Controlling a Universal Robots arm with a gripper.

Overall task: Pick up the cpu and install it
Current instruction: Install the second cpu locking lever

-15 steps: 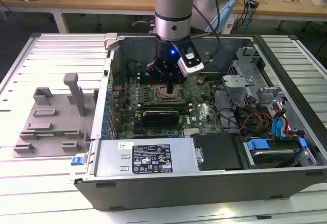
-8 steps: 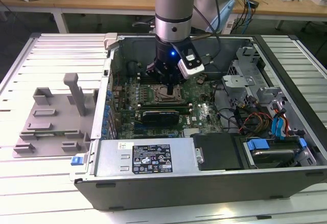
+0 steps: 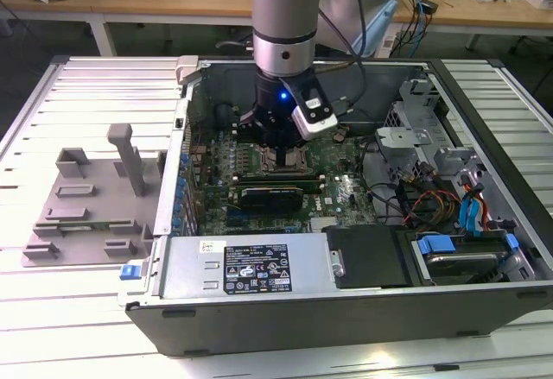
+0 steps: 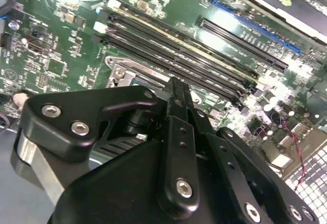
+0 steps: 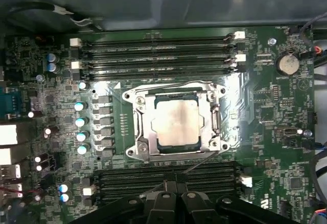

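- The cpu (image 5: 177, 123) lay flat in the socket frame (image 5: 176, 123) on the motherboard (image 5: 271, 112), its silvery top facing up and its edges square to the frame.
- In the first wrist view it sat just beyond the gripper (image 5: 173, 196), across the nearer bank of memory slots (image 5: 168, 175), in line with the claw's middle.
- Nothing was clamped on the chip; the gripper stood apart from it. The claw was together, with nothing in it.
- In the exterior view the gripper (image 3: 281, 137) hung low inside the open computer case (image 3: 346, 310), directly over the socket area.
- A grey fixture block (image 3: 91, 198) stood on the table, well apart at the exterior view's left.
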